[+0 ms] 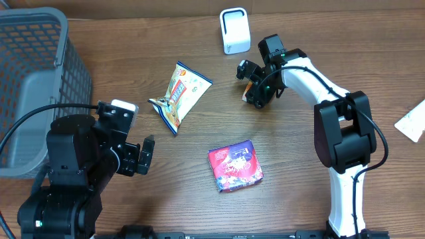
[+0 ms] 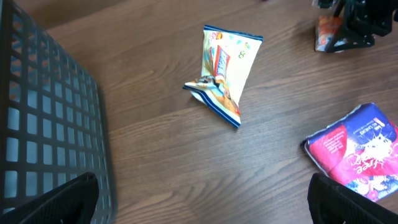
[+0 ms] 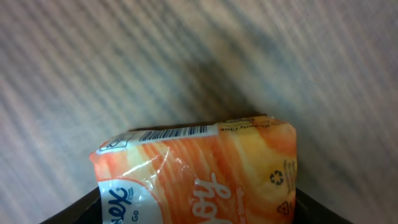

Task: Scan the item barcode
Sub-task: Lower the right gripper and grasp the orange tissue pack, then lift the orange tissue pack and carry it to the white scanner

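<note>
The left hand (image 1: 147,154) is high, near the robot, over the left part of the table (image 1: 186,199). Its two fingers (image 2: 62,199) are wide apart and there is nothing between them. In the left wrist view they show as dark shapes in the two bottom corners.

A bit to the right of it, a red pack (image 1: 235,167) lies flat on the table. Nothing touches it.

Further back, near the middle, a snack bag (image 1: 180,94) lies on the table. It is white and blue with some yellow, and its lower end is crumpled. It is well apart from the red pack.

To the right of the snack bag is the right hand (image 1: 255,83). Its arm comes in from the right side of the table. This hand holds the orange pack (image 3: 199,171). In the right wrist view, a dark finger (image 3: 87,202) is on each side of the pack, and the pack fills the gap between them. The hand is about half closed, tight on the pack. A barcode (image 3: 174,132) runs along the top edge of the pack in that view. The table behind the pack looks blurry there. From above, only a bit of orange shows under the hand.

At the far edge, just behind the right hand, stands a small white scanner (image 1: 235,30). The orange pack is near it but does not touch it.

A gray basket (image 1: 73,66) sits at the far left. A white thing (image 1: 412,121) lies at the right edge; I cannot tell what it is.
</note>
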Robot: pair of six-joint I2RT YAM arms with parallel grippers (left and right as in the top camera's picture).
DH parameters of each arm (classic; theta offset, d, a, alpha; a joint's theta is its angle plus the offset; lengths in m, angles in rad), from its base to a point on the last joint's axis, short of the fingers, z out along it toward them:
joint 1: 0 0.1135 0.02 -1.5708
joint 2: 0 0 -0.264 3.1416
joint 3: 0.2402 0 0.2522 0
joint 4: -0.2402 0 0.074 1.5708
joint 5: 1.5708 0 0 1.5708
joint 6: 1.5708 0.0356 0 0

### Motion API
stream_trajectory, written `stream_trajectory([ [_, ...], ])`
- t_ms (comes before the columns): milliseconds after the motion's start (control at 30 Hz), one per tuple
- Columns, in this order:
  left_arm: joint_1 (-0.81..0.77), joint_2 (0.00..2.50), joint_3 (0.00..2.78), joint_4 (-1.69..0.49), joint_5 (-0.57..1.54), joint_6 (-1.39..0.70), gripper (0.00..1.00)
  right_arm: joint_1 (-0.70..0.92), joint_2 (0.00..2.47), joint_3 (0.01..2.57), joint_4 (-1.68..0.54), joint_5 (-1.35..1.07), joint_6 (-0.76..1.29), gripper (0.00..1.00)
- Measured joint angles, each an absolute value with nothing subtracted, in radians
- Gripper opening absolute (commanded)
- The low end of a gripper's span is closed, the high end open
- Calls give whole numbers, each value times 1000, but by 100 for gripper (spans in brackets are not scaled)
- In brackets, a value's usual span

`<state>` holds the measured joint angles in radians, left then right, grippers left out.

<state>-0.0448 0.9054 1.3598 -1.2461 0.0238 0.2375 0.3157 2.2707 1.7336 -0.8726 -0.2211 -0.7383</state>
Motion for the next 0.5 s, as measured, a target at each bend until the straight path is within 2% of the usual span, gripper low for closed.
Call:
stream_trajectory([
  [200, -45, 905, 1360, -1261, 24, 237, 100, 316, 2232, 1749, -988, -357, -714, 69],
  [500, -45, 905, 1360, -1261, 24, 237, 100, 316, 2183, 1871, -1079, -723, -706, 69],
])
